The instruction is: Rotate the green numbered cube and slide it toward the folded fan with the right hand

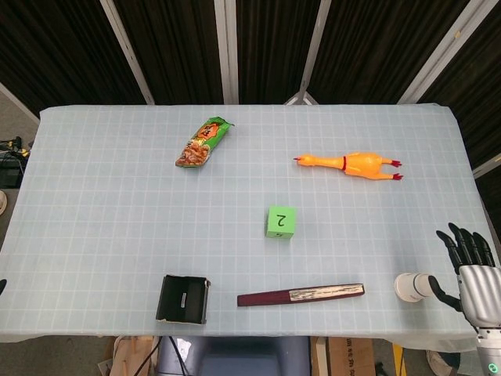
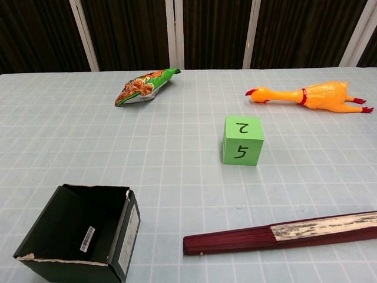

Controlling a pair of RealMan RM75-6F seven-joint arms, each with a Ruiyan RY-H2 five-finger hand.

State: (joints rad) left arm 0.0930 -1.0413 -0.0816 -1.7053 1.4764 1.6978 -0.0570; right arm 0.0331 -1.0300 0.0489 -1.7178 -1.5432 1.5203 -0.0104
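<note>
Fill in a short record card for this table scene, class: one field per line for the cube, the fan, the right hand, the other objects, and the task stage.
Cube: green numbered cube, 2 on top, 5 facing the chest camera
Fan: folded fan, lying flat near the front edge, apart from the cube
Right hand: right hand at the table's right edge, fingers spread, holding nothing
Other objects: rubber chicken, snack packet, black box, white cylinder
Stage: cube untouched
</note>
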